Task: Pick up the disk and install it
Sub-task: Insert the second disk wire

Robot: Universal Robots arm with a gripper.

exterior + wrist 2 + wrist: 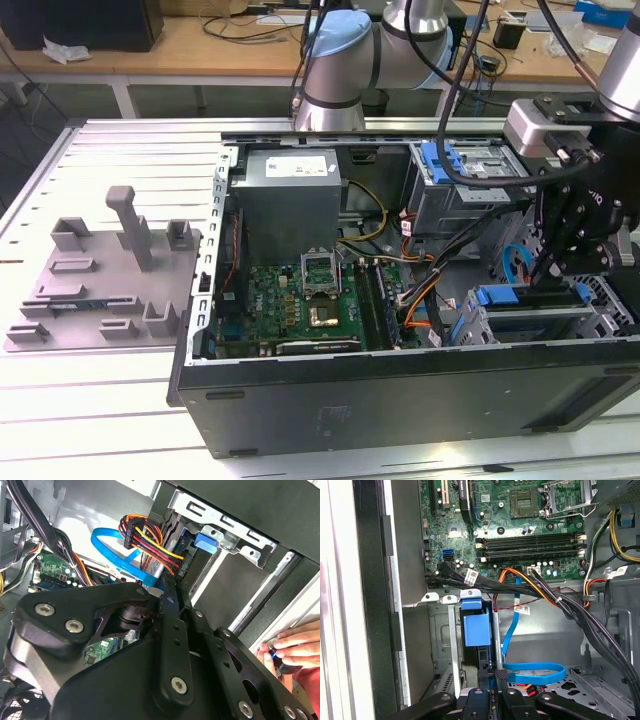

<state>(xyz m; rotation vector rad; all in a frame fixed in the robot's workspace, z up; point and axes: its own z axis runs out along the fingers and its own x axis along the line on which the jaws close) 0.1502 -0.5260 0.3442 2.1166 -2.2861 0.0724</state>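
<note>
in the first wrist view, the black gripper is seen clamped on the blue-railed silver disk, judged mid-insertion into the grey metal drive cage, where straight seating is called for.

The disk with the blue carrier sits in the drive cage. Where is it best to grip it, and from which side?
Probably the exposed narrow edge of the disk, pinched across its thickness, coming straight in through the open side of the case. It stands on edge between the drive cage walls, so its flat faces look covered.
</note>
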